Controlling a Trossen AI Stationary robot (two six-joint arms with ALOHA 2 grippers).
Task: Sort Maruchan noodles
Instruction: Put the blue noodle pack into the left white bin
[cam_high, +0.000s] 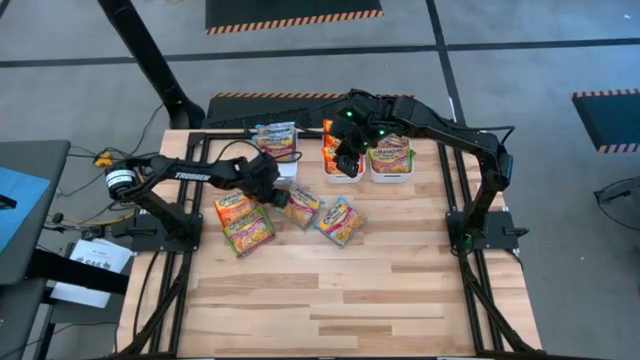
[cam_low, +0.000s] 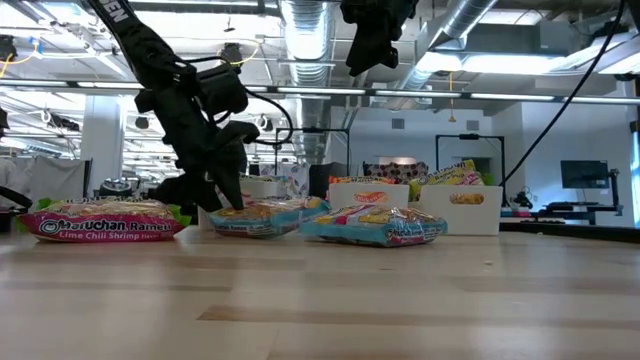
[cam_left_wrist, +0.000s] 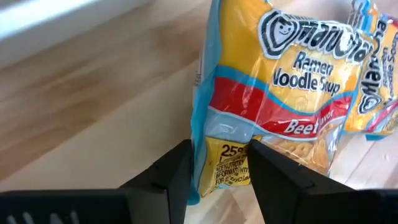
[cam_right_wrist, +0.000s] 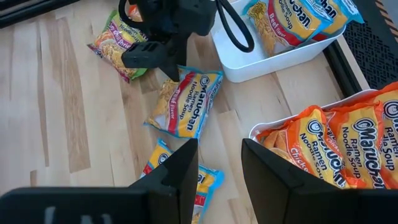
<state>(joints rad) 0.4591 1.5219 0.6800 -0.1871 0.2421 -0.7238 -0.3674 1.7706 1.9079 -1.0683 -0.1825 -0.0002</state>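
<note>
Closest to my low camera, a pink-edged Lime Chili Shrimp packet (cam_low: 105, 220) lies flat on the table (cam_high: 400, 290). My left gripper (cam_left_wrist: 217, 171) is down at a blue-edged beef packet (cam_left_wrist: 273, 93), its fingers (cam_left_wrist: 171, 174) set either side of the packet's end; whether they pinch it I cannot tell. Another blue packet (cam_high: 340, 220) lies just beside it. My right gripper (cam_right_wrist: 219, 168) hovers above the white bins (cam_high: 390, 176), fingers apart and holding nothing. Orange packets (cam_right_wrist: 348, 143) fill one bin, blue packets (cam_right_wrist: 298, 22) another (cam_right_wrist: 273, 59).
</note>
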